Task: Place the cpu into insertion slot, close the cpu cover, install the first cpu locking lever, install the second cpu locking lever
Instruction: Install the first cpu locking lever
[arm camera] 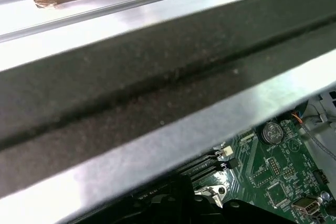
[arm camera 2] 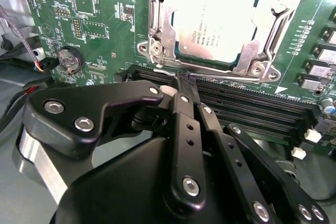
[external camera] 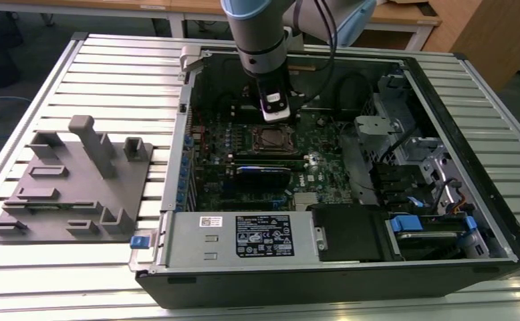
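Since the cpu (arm camera 2: 218, 22) already sits flat in the insertion slot (arm camera 2: 157, 40), grey top showing through the window of the cpu cover (arm camera 2: 252, 51), I read the cover as down over the chip w/ the frame lying on the socket rim. I can't confirm from here whether either lever is latched.

My gripper (arm camera 2: 181, 90) hangs just beside the socket, above the long black memory slots (arm camera 2: 252, 106), fingers pinched together w/ nothing between them, tips aimed at the socket's edge. I judge it's placed there to work on the frame hardware, not to carry anything.

From the exterior view the arm (external camera: 260, 40) comes straight down into the open pc case (external camera: 474, 200), which lies on its side so the green board (external camera: 323, 154) faces up. Case rests on a ribbed aluminium table (external camera: 108, 73); a grey fixture block (external camera: 73, 180) stands at the exterior view's left, well apart. Wooden desks (external camera: 403, 17) behind, workshop-type room.
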Robot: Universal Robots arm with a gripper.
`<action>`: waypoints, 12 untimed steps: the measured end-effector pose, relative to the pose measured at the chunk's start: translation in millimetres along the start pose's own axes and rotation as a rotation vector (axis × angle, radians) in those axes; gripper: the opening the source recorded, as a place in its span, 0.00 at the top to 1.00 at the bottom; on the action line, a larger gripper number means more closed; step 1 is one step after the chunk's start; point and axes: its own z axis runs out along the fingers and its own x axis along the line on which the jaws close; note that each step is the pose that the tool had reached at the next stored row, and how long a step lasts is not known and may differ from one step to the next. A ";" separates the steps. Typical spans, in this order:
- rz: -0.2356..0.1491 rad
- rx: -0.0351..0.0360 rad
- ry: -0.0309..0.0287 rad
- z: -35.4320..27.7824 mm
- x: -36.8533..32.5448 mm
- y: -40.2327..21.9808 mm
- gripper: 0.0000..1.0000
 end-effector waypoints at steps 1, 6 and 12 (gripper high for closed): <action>0.000 0.0000 -0.0003 0.1 -0.1 -0.2 0.89; -0.001 -0.0001 -0.0018 0.5 -0.3 -1.0 0.89; -0.001 0.0009 -0.0038 0.9 -0.7 -2.2 0.89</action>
